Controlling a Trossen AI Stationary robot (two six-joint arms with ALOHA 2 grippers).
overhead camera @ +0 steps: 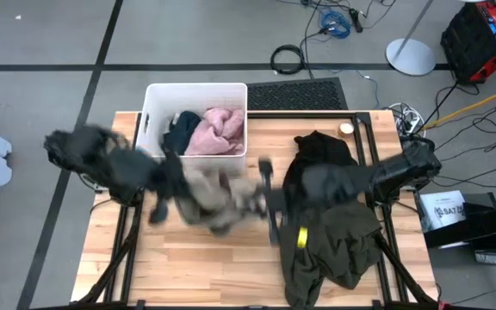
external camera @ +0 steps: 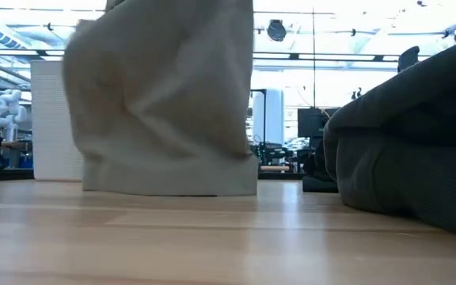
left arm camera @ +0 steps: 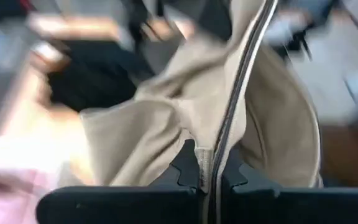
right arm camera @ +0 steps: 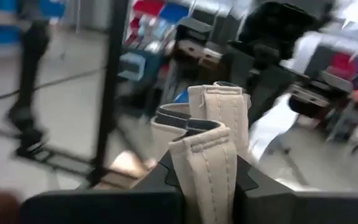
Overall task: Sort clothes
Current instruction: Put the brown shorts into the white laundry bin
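Observation:
A tan khaki garment [overhead camera: 218, 198] hangs stretched between my two grippers over the middle of the table. In the low view the tan garment [external camera: 165, 103] reaches down to the tabletop. My left gripper [overhead camera: 169, 176] is shut on the garment's left side and my right gripper [overhead camera: 267, 185] on its right side. A white bin [overhead camera: 153, 120] at the far edge holds a navy garment [overhead camera: 181, 131] and a pale pink one [overhead camera: 218, 129]. A dark olive garment [overhead camera: 334, 245] lies on the right half, with a black one [overhead camera: 321, 146] beyond it. My left gripper [left arm camera: 210, 171] pinches the tan garment between its two fingers along a seam with a dark line [left arm camera: 219, 149]. The cloth rises from the fingers and spreads in loose folds. My right gripper [right arm camera: 204, 168] pinches a thick stitched band [right arm camera: 207, 149] of the tan garment, folded into several layers. The fingers come level from the table's right side, and the band's ends stick out past the fingertips.
The right arm [overhead camera: 386, 172] reaches across the dark olive garment, which in the low view is a heap [external camera: 410, 150] at the right. A small round thing [overhead camera: 346, 129] lies near the far right corner. Bare wood [overhead camera: 205, 267] shows along the near edge.

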